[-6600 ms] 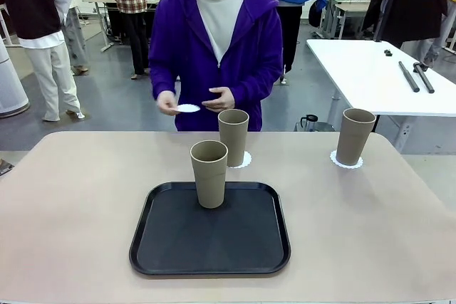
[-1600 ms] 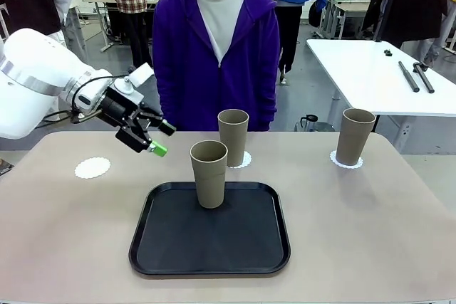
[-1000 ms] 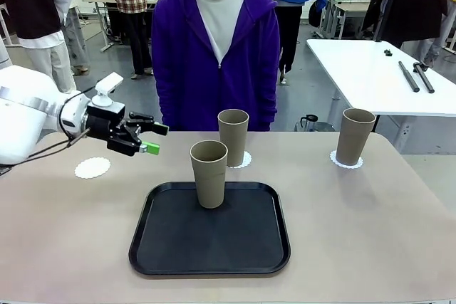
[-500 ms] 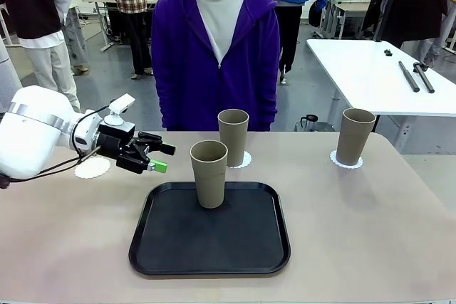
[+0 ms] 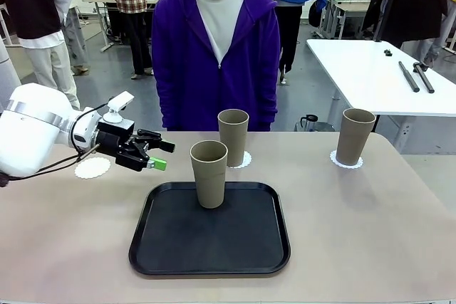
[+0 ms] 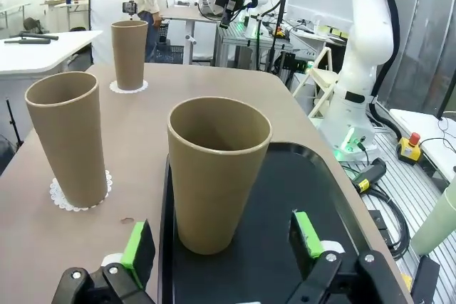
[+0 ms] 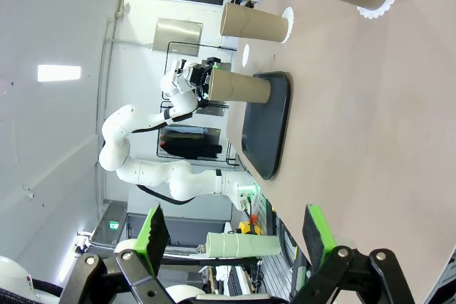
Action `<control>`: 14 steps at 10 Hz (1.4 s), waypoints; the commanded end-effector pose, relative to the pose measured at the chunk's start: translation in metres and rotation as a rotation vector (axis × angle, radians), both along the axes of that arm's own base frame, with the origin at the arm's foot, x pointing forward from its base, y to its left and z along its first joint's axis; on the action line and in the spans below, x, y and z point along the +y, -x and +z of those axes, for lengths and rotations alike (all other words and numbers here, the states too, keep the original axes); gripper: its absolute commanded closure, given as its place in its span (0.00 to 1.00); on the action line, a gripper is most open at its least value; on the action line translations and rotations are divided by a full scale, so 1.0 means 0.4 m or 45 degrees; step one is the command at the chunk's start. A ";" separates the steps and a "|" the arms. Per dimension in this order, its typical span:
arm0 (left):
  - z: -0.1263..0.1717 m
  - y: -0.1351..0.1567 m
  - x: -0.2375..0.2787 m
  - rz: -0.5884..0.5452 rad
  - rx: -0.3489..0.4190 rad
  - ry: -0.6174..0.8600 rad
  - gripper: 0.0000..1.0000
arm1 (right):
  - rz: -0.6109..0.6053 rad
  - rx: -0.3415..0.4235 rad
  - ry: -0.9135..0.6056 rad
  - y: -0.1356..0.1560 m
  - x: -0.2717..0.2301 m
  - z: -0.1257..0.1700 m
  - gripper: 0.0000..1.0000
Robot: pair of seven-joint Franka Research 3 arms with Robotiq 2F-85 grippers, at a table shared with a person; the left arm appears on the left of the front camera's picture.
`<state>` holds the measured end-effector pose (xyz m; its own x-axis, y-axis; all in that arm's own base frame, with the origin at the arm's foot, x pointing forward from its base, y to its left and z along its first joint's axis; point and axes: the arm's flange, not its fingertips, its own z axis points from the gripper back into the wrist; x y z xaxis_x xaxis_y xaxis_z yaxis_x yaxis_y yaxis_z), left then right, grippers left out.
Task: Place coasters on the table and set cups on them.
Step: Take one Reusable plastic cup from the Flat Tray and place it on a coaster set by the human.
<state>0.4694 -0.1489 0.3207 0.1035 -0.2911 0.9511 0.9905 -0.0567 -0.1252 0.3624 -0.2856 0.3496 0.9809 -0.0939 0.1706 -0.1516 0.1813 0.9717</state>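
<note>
Front view faces across the table (image 5: 399, 247); both wrist views sit low, sharing the tray (image 6: 342, 197)

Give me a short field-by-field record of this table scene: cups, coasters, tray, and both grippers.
cup on tray: tall tan tumbler, standing on the black rectangular tray
cups on coasters: two, middle and far right
bare coaster: white lacy paper doily, by the left arm
left gripper: open, level with the tray cup, apart from it
right gripper: open, nothing between its fingers

- Cups: three — one on the tray (image 5: 209, 174), two on the table (image 5: 233, 137) (image 5: 354, 136).
- Coasters: three (image 5: 92, 168) (image 5: 244, 161) (image 5: 335, 159).
- Black tray (image 5: 164, 247): one.
- Table (image 5: 370, 233): one.
</note>
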 end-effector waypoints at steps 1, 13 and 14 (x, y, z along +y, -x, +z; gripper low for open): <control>-0.058 -0.019 -0.013 -0.040 0.052 0.046 0.00 | 0.005 0.010 -0.007 0.002 0.002 0.005 0.00; -0.215 -0.072 -0.151 -0.155 -0.004 0.292 0.00 | 0.005 0.010 -0.007 0.002 0.002 0.005 0.00; -0.217 -0.064 -0.156 -0.160 -0.004 0.297 0.00 | 0.005 0.010 -0.007 0.002 0.002 0.005 0.00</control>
<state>0.4940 -0.2082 0.2355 0.1095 -0.1106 0.9878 0.9700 -0.2049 -0.1305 0.3627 -0.2853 0.3496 0.9809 -0.0932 0.1707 -0.1519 0.1809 0.9717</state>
